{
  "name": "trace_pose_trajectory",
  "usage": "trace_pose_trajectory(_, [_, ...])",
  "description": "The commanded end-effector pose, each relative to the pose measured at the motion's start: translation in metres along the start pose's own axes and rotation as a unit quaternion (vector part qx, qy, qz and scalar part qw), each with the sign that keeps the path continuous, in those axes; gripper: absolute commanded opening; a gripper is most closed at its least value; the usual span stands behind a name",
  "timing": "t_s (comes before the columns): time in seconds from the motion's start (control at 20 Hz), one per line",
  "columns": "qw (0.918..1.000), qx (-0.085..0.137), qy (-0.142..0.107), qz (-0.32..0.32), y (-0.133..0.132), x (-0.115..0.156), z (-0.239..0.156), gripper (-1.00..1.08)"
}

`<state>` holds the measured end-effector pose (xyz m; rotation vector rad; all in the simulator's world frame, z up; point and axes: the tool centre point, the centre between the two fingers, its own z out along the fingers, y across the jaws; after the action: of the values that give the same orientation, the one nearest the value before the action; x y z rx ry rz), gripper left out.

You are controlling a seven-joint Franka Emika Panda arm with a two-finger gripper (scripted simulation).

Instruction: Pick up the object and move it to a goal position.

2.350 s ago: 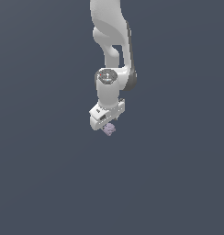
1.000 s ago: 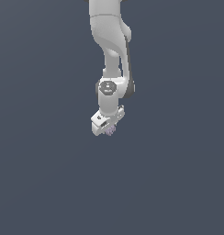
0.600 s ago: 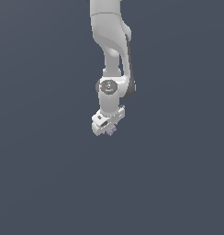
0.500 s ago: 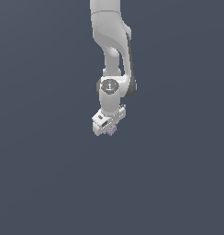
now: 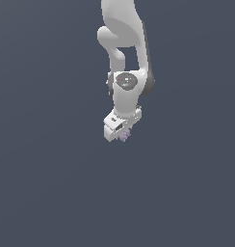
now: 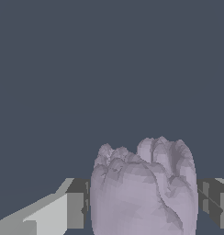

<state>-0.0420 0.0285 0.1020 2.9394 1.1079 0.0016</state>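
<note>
The object (image 6: 143,190) is a pale lilac, lumpy, knobbly blob. In the wrist view it fills the space between my two grey fingers (image 6: 77,209), which press on both of its sides. In the exterior view only a small lilac tip of the object (image 5: 124,137) shows under the white gripper (image 5: 122,133), which hangs from the white arm near the picture's middle. The gripper is shut on the object and holds it off the ground.
A plain dark grey-blue background (image 5: 52,183) surrounds the arm in both views. No other object, container or edge shows.
The arm with the held object has drifted slightly up and to the exterior view's right. The grip on the object is unchanged.
</note>
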Motion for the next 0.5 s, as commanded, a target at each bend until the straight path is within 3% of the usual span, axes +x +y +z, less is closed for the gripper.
trace_pose_trajectory(0.0, [1.0,0.0,0.0,0.0,-0.004,0.016,-0.02,-1.0])
trace_pose_trajectory(0.45, [1.0,0.0,0.0,0.0,-0.018,0.078,-0.098,-1.0])
